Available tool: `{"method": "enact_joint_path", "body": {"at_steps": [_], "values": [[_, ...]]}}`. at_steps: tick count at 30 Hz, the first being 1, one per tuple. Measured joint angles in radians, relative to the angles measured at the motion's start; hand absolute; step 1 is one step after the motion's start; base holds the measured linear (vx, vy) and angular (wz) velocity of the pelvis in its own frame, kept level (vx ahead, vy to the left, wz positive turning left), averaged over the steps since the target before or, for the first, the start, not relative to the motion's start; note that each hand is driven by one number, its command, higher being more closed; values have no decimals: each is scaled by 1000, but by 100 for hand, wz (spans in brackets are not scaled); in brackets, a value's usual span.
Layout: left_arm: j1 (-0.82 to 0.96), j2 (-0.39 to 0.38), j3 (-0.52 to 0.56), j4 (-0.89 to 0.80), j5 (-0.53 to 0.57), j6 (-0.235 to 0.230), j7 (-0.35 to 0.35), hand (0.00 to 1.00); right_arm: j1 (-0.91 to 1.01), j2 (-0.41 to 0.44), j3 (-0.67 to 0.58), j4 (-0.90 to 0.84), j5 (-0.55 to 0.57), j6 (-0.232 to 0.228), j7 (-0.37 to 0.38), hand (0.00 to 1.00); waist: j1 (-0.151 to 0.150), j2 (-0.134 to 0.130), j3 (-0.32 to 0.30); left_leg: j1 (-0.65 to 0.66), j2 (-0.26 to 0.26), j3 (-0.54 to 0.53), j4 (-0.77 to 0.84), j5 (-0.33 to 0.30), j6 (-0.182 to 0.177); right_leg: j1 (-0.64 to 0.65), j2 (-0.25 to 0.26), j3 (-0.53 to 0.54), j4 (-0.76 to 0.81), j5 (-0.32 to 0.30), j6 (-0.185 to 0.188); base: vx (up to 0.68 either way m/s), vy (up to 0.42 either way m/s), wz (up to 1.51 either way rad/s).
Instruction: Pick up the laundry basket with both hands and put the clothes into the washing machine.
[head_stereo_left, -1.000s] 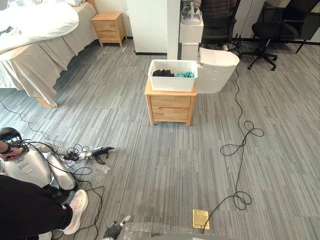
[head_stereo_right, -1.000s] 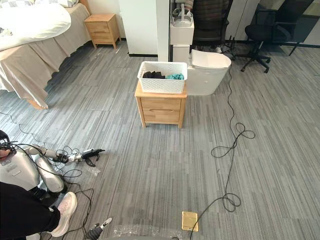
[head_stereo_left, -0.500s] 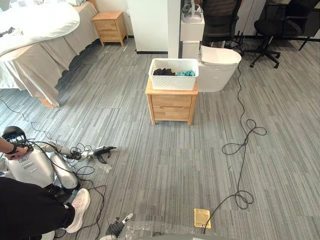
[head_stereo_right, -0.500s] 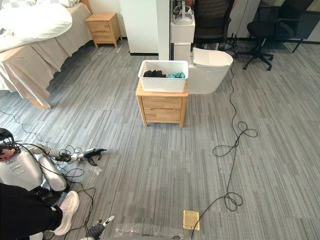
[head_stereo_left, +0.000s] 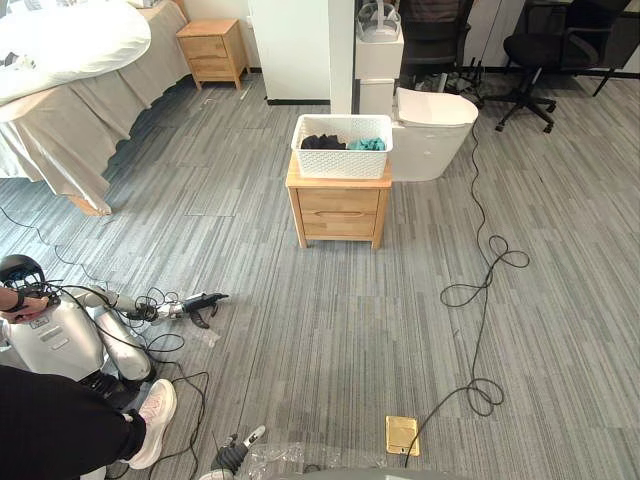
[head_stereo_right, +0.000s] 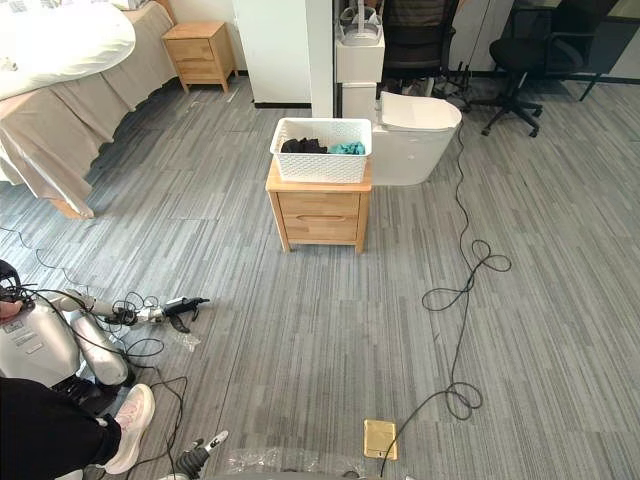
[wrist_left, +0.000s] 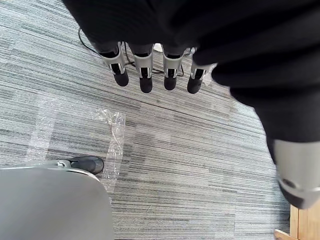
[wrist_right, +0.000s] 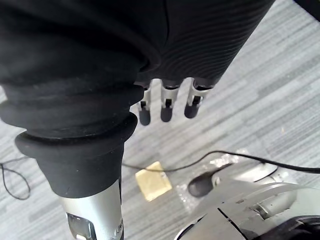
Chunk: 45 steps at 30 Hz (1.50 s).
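While the left hand (wrist_left: 145, 75) hangs with straight fingers and nothing in it above the grey striped carpet floor (head_stereo_left: 300, 330), the risks lie mostly on the way ahead. At the left, a second silver robot (head_stereo_left: 60, 335) lies on the floor with a person's leg in dark cloth (head_stereo_left: 50, 425) beside it, so a drift to that side could cause a collision. In the middle, well apart from both hands, the white perforated plastic laundry basket (head_stereo_left: 342, 146) with dark and teal clothes (head_stereo_left: 322, 142) sits on a small wooden nightstand (head_stereo_left: 338, 205); an uneven two-handed lift could probably tip it or drag it off the edge. Just to the right stands the white rounded machine (head_stereo_left: 432, 135), near enough to be bumped. The right hand (wrist_right: 167, 107) is released too, holding nothing.
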Motion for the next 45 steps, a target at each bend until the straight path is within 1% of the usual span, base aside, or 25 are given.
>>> {"method": "enact_joint_path", "body": {"at_steps": [8,9,10,11,14,17,19,20,22,24,26,27,28,29,30,32,33,36,37,39,40,41,42,44,45], "values": [[1,-4,42,0,-19,0,0,0,0,2,-2,-7,29,-5,0,0,1,-2,1,-12,12,-3,15,-1,1,2,9,-10,0,0,-1,-59,-27,4],[0,-3,60,-1,-25,-1,0,0,-3,9,-2,-12,47,-9,0,0,0,-8,6,-34,19,-4,64,-27,18,3,14,-16,2,-1,-2,-38,-45,8],[-4,-2,79,-7,-33,-1,0,0,-9,12,-2,-12,53,-10,0,0,1,-15,17,-73,30,-5,154,-65,11,5,16,-19,6,-4,-7,-44,-67,16],[-9,-1,105,-20,-39,-2,-1,0,-18,19,-2,-14,61,-12,0,0,2,-21,43,-128,44,4,301,-112,-3,18,20,-24,16,-11,-38,-51,-60,17],[-6,-6,122,-57,-41,-2,-1,0,-19,16,13,-35,88,-13,0,0,7,-11,81,-303,107,70,695,-139,5,40,28,-32,49,-54,-99,-82,-38,17],[7,-24,130,-55,-41,0,-1,0,-25,-7,41,-53,97,-14,-1,0,6,22,87,-381,139,141,716,-156,24,52,7,-18,77,-94,-113,54,72,1],[9,-26,129,-55,-44,0,0,0,-33,-8,49,-53,98,-15,-1,0,15,21,87,-397,108,138,584,-145,17,41,-23,8,90,-108,-103,139,133,-39],[9,-33,130,-55,-56,0,0,0,-43,-11,69,-53,99,-17,0,0,31,22,87,-410,87,133,458,-124,-8,33,-46,33,93,-122,-92,191,154,-53],[12,-33,132,-54,-60,0,0,0,-45,-18,90,-53,116,-21,1,0,31,26,85,-424,77,114,310,-78,-25,32,-66,60,98,-149,-76,296,211,-48],[16,-39,158,-51,-67,1,-1,0,-35,-21,99,-51,120,-22,1,0,34,25,75,-458,74,81,352,-24,6,24,-91,93,173,-231,-53,476,311,-55],[43,-31,178,-48,-79,1,-1,0,-3,-10,95,-36,119,-22,5,0,46,-23,25,-465,26,106,457,-68,63,-17,-157,122,339,-330,12,585,307,-55],[35,-16,186,-36,-78,2,-1,0,-3,4,87,-17,119,-24,20,0,44,-48,16,-448,3,124,500,-125,76,-117,-198,127,605,-345,50,557,234,-15],[31,-1,183,-34,-77,4,-2,0,-3,22,53,-15,120,-21,22,0,24,-67,28,-392,-21,125,515,-158,103,-212,-224,140,897,-269,93,562,223,9],[27,5,179,-35,-77,8,-2,0,-7,29,42,-15,121,-21,22,0,14,-75,34,-355,-29,124,518,-176,112,-246,-233,138,1020,-248,99,569,206,26],[27,8,171,-35,-75,14,-2,0,-2,32,34,-14,124,-21,22,0,0,-64,45,-254,-37,119,498,-201,115,-290,-246,110,1198,-240,90,463,132,15],[14,4,154,-39,-74,16,-3,0,-6,30,37,-32,124,-26,22,0,-1,-56,44,-122,-36,105,401,-201,114,-335,-253,27,1214,-253,63,542,104,1],[5,2,152,-39,-74,15,-3,0,-7,29,40,-41,125,-30,22,0,0,-51,47,-80,-33,104,365,-200,112,-349,-253,-5,1181,-261,49,612,56,2],[-24,-16,151,-52,-66,14,-3,0,-8,26,58,-71,126,-33,22,0,-5,-38,51,35,0,97,268,-197,79,-417,-235,-103,847,-269,29,498,-31,8],[-37,-32,149,-54,-56,14,-3,0,-8,26,58,-77,131,-31,23,0,-14,-21,58,62,29,91,253,-210,51,-440,-216,-106,698,-241,23,441,-114,22],[-39,-45,146,-54,-39,13,0,0,-6,21,63,-93,134,-29,22,0,-24,-7,65,101,70,83,238,-232,8,-475,-193,-48,446,-96,22,458,-167,24],[-40,-46,146,-54,-37,12,0,0,-2,21,63,-93,135,-28,22,0,-25,-7,65,114,79,81,237,-242,-11,-475,-188,-34,386,-49,19,507,-263,17],[-27,-50,158,-54,-37,11,1,0,20,27,63,-92,135,-25,22,0,-21,-19,64,162,94,76,239,-266,-52,-470,-195,-14,322,84,18,532,-299,11],[-18,-53,167,-54,-35,11,2,0,24,29,64,-92,136,-23,23,0,-22,-20,63,181,105,73,245,-270,-57,-468,-193,-14,354,151,10,671,-429,6],[-8,-97,217,-60,-37,6,0,0,21,17,55,-99,137,-22,26,0,-23,19,51,140,190,44,392,-216,-91,-470,-141,-50,463,52,-33,657,-481,5],[-7,-113,237,-67,-37,5,0,0,22,14,53,-101,137,-22,31,0,-23,28,46,99,212,28,470,-195,-70,-465,-128,-59,467,34,-45,495,-415,9]]}}
